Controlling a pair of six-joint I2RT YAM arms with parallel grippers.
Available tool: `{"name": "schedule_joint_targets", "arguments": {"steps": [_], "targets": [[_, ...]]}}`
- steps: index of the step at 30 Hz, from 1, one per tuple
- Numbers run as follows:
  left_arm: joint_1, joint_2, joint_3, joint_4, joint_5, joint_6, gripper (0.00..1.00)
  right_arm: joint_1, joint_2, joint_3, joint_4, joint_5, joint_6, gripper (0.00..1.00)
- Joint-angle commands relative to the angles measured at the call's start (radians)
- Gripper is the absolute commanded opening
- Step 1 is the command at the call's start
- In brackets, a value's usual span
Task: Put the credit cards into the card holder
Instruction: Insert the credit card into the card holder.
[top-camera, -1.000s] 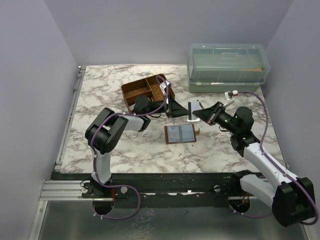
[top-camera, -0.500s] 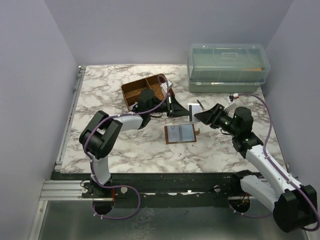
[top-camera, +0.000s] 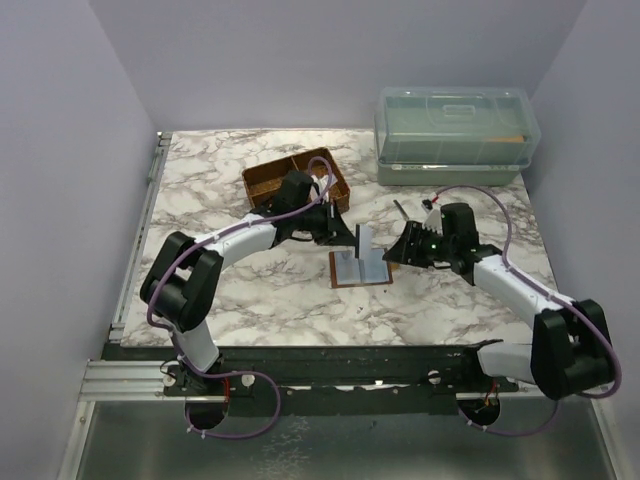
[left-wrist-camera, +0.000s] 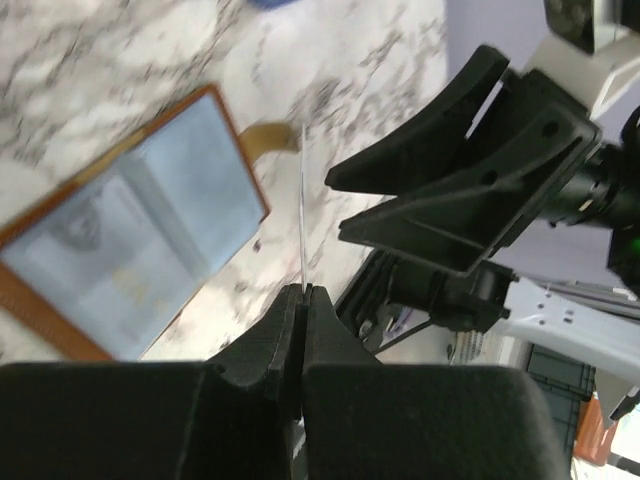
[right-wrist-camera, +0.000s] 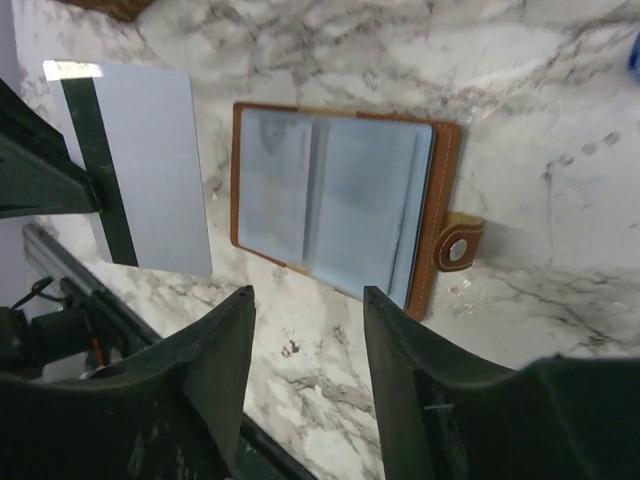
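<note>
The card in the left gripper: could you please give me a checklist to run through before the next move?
1. Left gripper shut on the card: ok.
2. Card holder lying open, pockets facing up: ok.
3. Right gripper open and apart from the card: ok.
4. Card's edge lined up with a pocket opening: cannot tell.
5. Target pocket free: cannot tell, the pockets look blurred.
6. Snap tab lying clear of the pockets: ok.
</note>
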Motion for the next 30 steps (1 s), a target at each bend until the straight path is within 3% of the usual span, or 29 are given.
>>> {"name": "schedule_joint_targets", "arguments": {"steps": [1, 7, 16, 30], "targets": [[0.000, -0.001, -0.067, -0.097, 0.018, 0.049, 0.00, -0.002, 0.106, 0.024, 0.065, -0.185, -0.061, 0.45], [0.000, 0.050, -0.107, -0.097, 0.043, 0.017, 0.00, -0.002, 0.271, 0.050, 0.144, -0.218, -0.062, 0.24], [0.001, 0.143, -0.054, -0.097, 0.077, 0.053, 0.00, -0.002, 0.417, 0.054, 0.227, -0.158, -0.045, 0.21], [0.004, 0.217, -0.033, -0.102, 0.076, 0.060, 0.00, -0.002, 0.438, 0.012, 0.268, -0.142, -0.012, 0.20]]}}
